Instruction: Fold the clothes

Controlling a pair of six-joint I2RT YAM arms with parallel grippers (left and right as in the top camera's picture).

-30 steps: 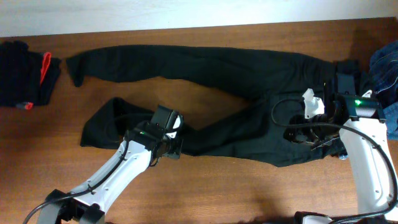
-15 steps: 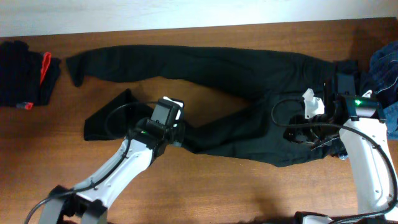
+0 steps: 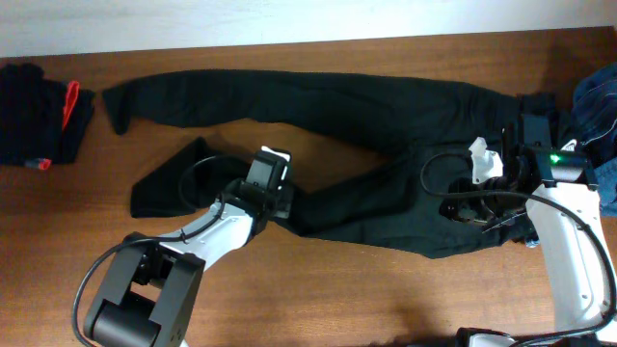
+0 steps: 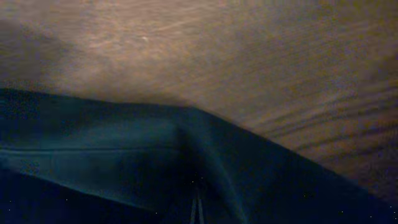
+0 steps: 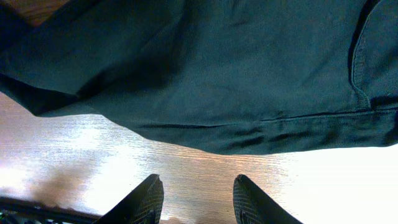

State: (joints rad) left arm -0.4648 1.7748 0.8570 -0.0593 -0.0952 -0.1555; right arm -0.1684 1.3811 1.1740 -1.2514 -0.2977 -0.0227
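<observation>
Trousers [image 3: 366, 111], black, lay spread across table [image 3: 386, 299], waist rightward. Left gripper [image 3: 278, 200] sat on lower leg, closed, pinching cloth. Right gripper [image 5: 198, 182] hung beside waistband, fingers apart, empty.

- The trousers [image 3: 366, 116] are plain black from above, with no print. Through the wrist cameras the cloth reads dark blue-green, its seams stitched in the same tone.
- The table [image 3: 386, 299] is warm reddish-brown wood with fine, streaky grain.
- The folded garment [image 3: 29, 120] at the far left is black with a red-orange strip [image 3: 69, 104] along one edge.
- The denim pile [image 3: 600, 106] at the right edge is mid blue.
- The wall [image 3: 289, 19] is off-white.
- The left arm [image 3: 217, 226] and right arm [image 3: 578, 260] have white shells with black joints and black cables. A green light [image 3: 556, 157] glows on the right one.
- The right gripper [image 5: 197, 180] has black fingers.
</observation>
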